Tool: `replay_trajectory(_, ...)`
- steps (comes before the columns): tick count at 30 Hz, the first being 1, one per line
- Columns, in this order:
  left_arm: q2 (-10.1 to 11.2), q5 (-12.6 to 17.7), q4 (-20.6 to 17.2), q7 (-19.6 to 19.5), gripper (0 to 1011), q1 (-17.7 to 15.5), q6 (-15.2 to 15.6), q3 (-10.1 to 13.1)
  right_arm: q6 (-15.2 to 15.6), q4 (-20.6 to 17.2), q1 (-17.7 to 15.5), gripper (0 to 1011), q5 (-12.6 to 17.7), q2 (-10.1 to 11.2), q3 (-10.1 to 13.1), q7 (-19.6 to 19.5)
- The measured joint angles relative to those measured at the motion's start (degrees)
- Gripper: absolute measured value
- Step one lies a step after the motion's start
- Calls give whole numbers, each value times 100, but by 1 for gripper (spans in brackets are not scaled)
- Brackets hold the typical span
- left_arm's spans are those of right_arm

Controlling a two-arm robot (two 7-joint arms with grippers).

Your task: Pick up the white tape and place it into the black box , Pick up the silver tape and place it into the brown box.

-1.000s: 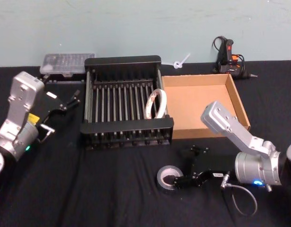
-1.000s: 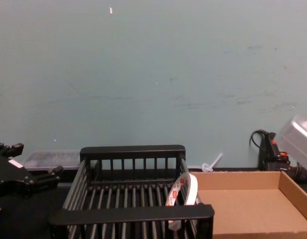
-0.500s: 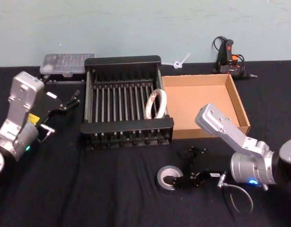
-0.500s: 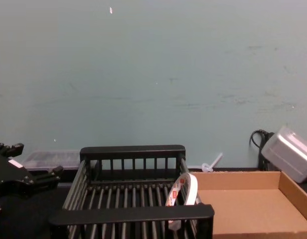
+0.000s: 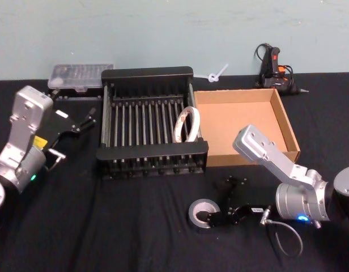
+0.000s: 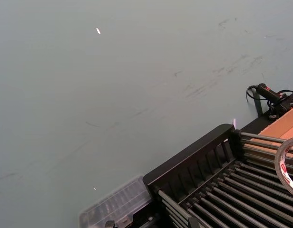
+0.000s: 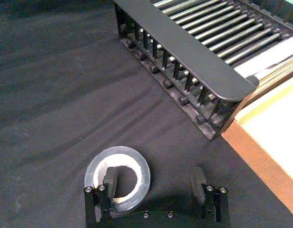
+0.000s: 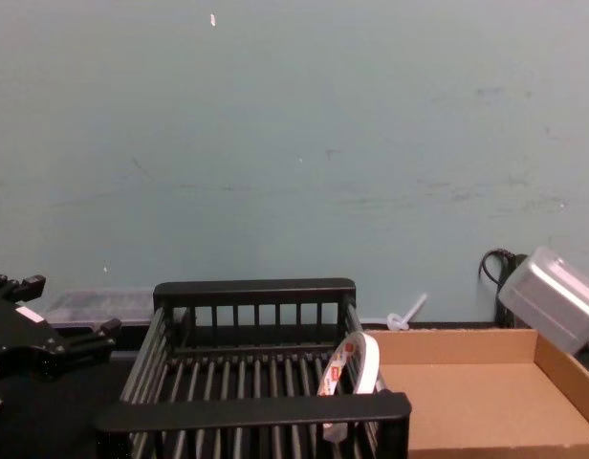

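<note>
We see the right gripper (image 5: 221, 205) low over the black table (image 5: 135, 226), in front of the brown box (image 5: 288, 127). Its fingers are spread wide, and in the right wrist view one fingertip (image 7: 110, 178) sits inside the hole of the silver tape (image 7: 117, 177) while the other stands clear of the roll on the bare cloth — so the jaws straddle one wall of the ring without pinching it. The silver tape (image 5: 201, 213) lies flat on the table, near the front right corner of the black box (image 5: 149, 73) and well apart from the brown box.

The white tape (image 5: 186, 124) is already in the black box, standing on edge on the bars and leaning against the right-hand wall, just beside the cardboard. The chest view shows it the same way (image 8: 352, 378), tilted up behind the crate's front rim (image 8: 251, 411), with red print on its inner core.

The brown box sits touching the black box's right side, and its floor is bare cardboard (image 8: 467, 402).

The left gripper (image 5: 78, 123) hangs above the table to the left of the black box, fingers apart, gripping nothing.

By the crate's back left corner lies a clear plastic case (image 5: 81, 76), and a black glue gun (image 5: 273, 68) stands against the wall — beyond the brown box.
</note>
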Motion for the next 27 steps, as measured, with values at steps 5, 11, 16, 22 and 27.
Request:
replay_trajectory(5,0,0,0,0,1001,0,0,0,1,-4,-2,1000,0,2,1,0)
replay_trajectory(11,0,0,0,0,1001,0,0,0,1,-7,-4,944,0,5,2,-1)
replay_trajectory(16,0,0,0,0,1001,0,0,0,1,-10,-4,838,0,7,2,-3)
replay_trajectory(22,0,0,0,0,1001,0,0,0,-1,-13,-4,651,2,9,2,-6)
replay_trajectory(27,0,0,0,0,1001,0,0,0,-1,-14,-4,509,3,9,2,-7)
